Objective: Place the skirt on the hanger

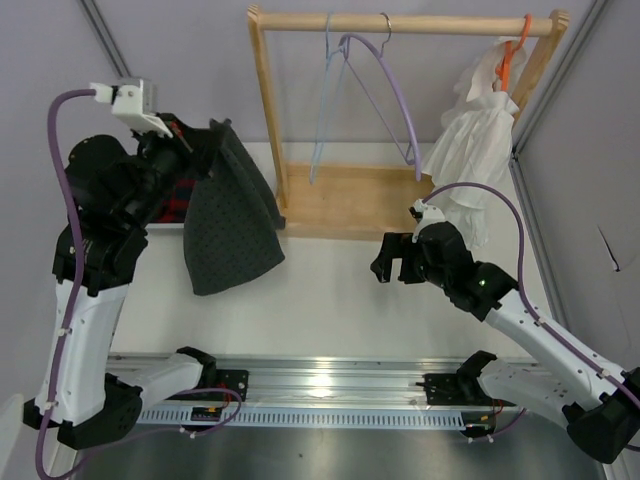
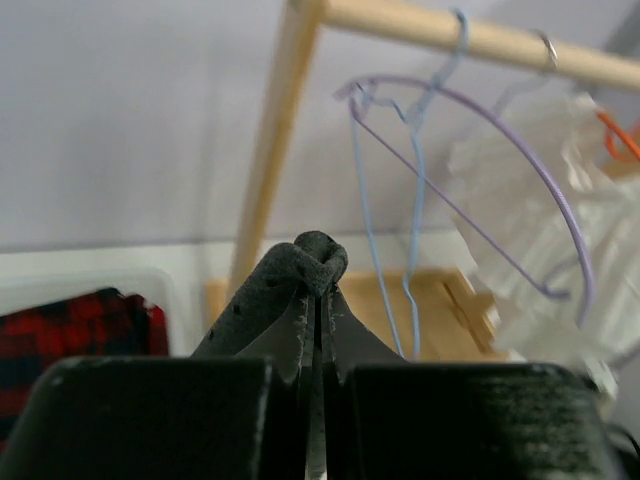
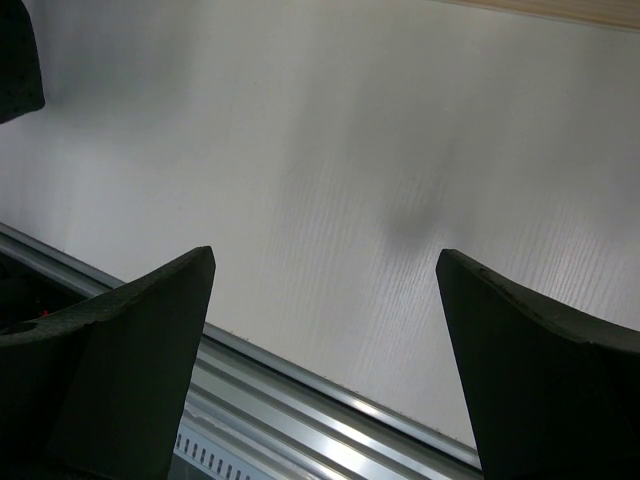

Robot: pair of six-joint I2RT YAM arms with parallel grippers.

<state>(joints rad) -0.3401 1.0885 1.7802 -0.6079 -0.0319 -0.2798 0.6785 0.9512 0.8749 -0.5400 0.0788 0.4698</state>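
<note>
The skirt (image 1: 230,225) is held up at far left, pinched in the closed left pincer (image 2: 318,288). The hanger (image 1: 322,120) is seen bare on the rail (image 1: 440,24), so hanging is judged undone. At right, the right pincer (image 1: 392,262) is spread open, empty.

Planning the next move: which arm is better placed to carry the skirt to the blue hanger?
Left: the left claw is shut on the skirt, raised near the rack; the right claw is open, empty, over the table.

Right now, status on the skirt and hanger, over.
Left gripper: jaws shut on skirt, hanging. Right gripper: jaws open, empty. Hanger on rail, lavender hanger crowding it.
</note>
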